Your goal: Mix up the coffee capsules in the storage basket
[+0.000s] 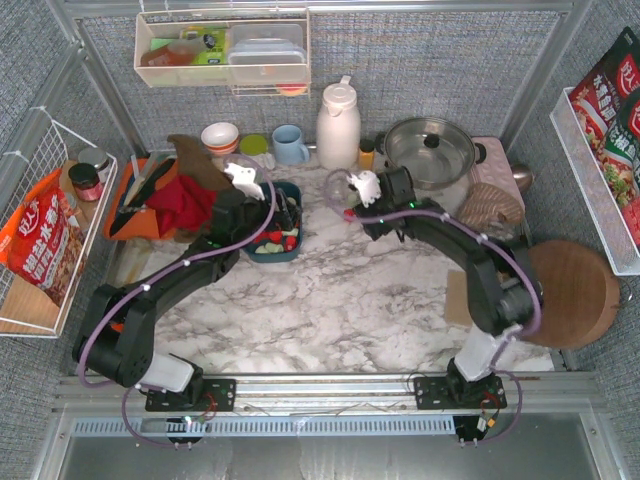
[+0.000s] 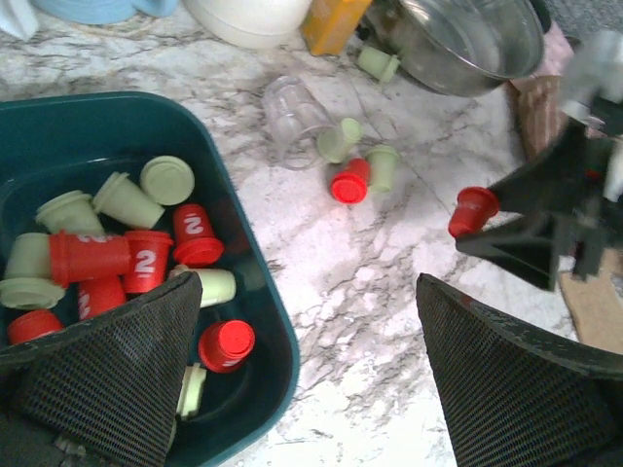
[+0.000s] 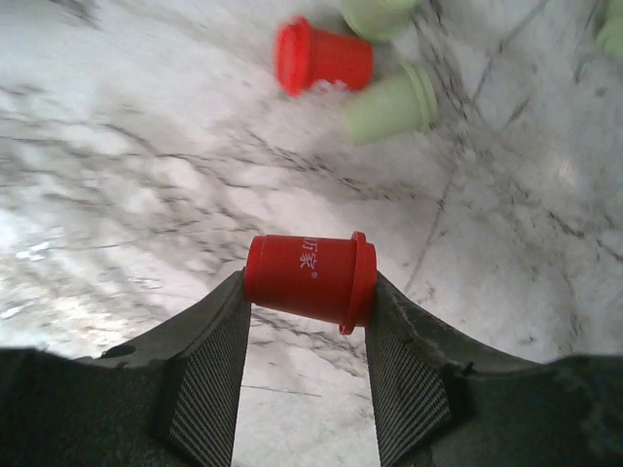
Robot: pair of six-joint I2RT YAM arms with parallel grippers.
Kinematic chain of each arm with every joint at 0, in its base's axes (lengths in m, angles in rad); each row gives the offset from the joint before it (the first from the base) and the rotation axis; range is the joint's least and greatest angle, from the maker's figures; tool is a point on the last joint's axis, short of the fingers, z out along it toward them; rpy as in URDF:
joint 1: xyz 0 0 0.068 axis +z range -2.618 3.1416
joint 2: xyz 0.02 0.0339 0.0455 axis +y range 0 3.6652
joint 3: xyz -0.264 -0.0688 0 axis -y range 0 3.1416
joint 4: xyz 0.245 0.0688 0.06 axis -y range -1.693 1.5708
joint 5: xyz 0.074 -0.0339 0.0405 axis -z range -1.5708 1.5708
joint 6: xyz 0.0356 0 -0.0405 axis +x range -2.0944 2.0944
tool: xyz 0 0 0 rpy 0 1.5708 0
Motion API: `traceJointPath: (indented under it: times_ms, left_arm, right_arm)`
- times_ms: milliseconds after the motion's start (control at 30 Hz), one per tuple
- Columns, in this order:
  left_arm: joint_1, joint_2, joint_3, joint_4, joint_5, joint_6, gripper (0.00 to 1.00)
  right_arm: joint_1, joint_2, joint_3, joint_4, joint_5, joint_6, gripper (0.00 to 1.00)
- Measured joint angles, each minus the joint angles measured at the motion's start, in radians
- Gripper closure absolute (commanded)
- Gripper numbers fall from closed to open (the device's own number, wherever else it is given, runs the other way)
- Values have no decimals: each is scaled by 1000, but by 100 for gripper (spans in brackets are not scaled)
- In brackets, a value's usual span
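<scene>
The dark teal storage basket holds several red and mint green capsules; it also shows in the top view. My left gripper is open and empty, with one finger over the basket's right end and the other over bare table. My right gripper is shut on a red capsule, held sideways a little above the marble to the right of the basket. A red capsule and a green one lie loose on the marble beyond it, with more green ones nearby.
A clear plastic cup lies on its side by the loose capsules. A steel pot, white flask, blue mug and orange tray with a red cloth stand at the back. A round wooden board lies at the right.
</scene>
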Motion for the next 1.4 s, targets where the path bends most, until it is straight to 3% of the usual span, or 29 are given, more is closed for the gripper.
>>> traceJointPath:
  times_ms: [67,167,267,400,500,733,1000,1233,1333,1400]
  left_arm:
    - [-12,0,5,0,11,1,1]
    - [-46,9,32,2,35,21,1]
    - [-90,17,53,8,63,37,0]
    - [-136,17,51,30,103,51,3]
    - [-146,11,41,63,141,54,9]
    - [-168,8,25,150,263,39,12]
    - [-193,24,27,224,310,-4,16]
    - [-211,80,54,238,330,-28,42]
    - [-218,98,63,245,349,-35,54]
    - [-222,107,64,257,360,-51,64]
  right_arm:
    - [5,-140,-164,134,-71,-12,84]
    - [32,-331,-461,451,-201,-61,99]
    - [53,-412,-658,750,-307,-105,100]
    - [61,-479,-740,1061,-373,-129,100]
    - [82,-509,-773,1203,-394,-161,100]
    - [93,-522,-803,1299,-410,-206,100]
    - [124,-544,-795,1278,-427,-257,100]
    - [138,-567,-794,1246,-428,-286,100]
    - [140,-571,-794,1220,-422,-296,85]
    - [141,-573,-794,1215,-417,-296,68]
